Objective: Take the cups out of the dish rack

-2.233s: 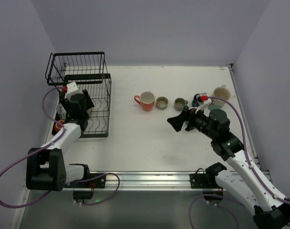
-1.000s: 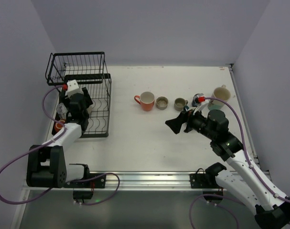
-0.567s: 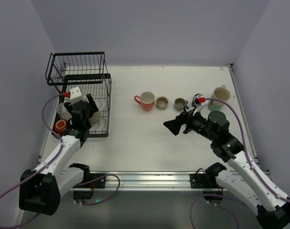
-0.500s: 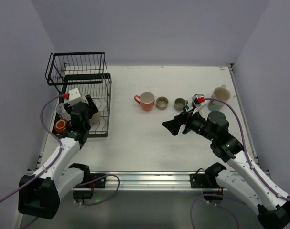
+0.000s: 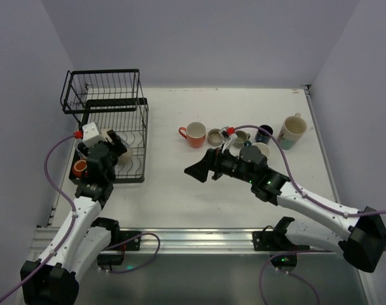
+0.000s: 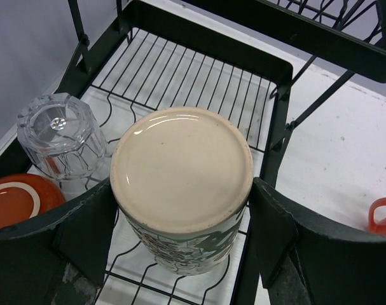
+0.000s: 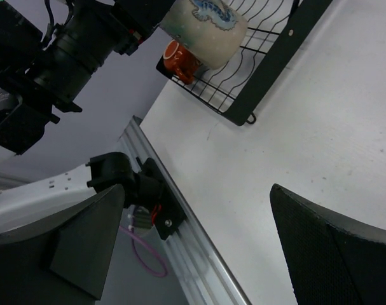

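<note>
1. Grip first: the left gripper [image 6: 180,241] has its two black fingers pressed against opposite sides of a cream ceramic mug with a dark printed pattern [image 6: 181,168]. The jaws are spread only as far as the mug's width and nothing else is between them.
2. The mug is held upside down, its glazed base facing the wrist camera. That is probably how it sat draining, so the fingers take it by the walls rather than the rim.
3. It hangs just above the lower slotted tray of the black wire dish rack [image 6: 199,35], near the tray's right-hand frame and, as far as I can tell, clear of the wires.
4. Two things remain in the tray beside it: a clear faceted glass tumbler [image 6: 59,136], also inverted, and a small orange-red cup [image 6: 14,200] at the tray's left edge.
5. The right gripper [image 7: 199,244] is spread wide and holds nothing. It hovers over the white table [image 5: 180,203] and faces the rack — a handover may be intended.
6. Unloaded cups stand in a row at the far side of the table: an orange-red mug with a handle [image 5: 195,134], a small grey-olive cup [image 5: 215,136], a dark blue cup [image 5: 264,132] and a tall cream mug [image 5: 292,130].
7. Judging by that row, the task is well along.
</note>
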Robot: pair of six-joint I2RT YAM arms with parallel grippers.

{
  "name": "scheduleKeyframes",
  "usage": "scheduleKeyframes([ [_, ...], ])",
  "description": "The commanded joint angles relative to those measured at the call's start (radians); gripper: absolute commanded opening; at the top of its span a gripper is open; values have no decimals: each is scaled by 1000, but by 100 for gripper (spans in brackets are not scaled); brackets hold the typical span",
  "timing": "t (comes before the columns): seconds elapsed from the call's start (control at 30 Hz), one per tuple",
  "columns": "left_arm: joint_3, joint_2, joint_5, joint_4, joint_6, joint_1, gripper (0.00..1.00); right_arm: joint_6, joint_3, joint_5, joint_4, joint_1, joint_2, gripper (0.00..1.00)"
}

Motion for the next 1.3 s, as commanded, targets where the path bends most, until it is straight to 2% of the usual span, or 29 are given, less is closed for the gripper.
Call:
scheduleKeyframes([
  [0.0, 75, -61, 12, 88, -41, -6, 17, 84, 75, 75, 207, 46, 72, 99],
  [0.17, 91, -119, 75, 55, -70, -8, 17, 205, 100, 115, 368, 74, 243, 99],
  [0.5, 127, -208, 238, 31, -159, -8, 16, 343, 190, 187, 513, 91, 488, 99],
  [0.7, 138, -239, 363, 38, -252, -6, 15, 396, 247, 160, 586, 92, 611, 99],
  [0.9, 135, -263, 460, 58, -318, -6, 14, 369, 297, 120, 619, 92, 660, 99],
  [1.13, 154, -285, 575, 51, -427, -6, 13, 376, 301, 17, 813, 92, 694, 99],
  [1.23, 154, -300, 598, 49, -481, -8, 13, 388, 281, -28, 916, 92, 686, 95],
  [1.27, 154, -305, 609, 49, -496, -6, 13, 391, 262, -35, 942, 94, 676, 89],
])
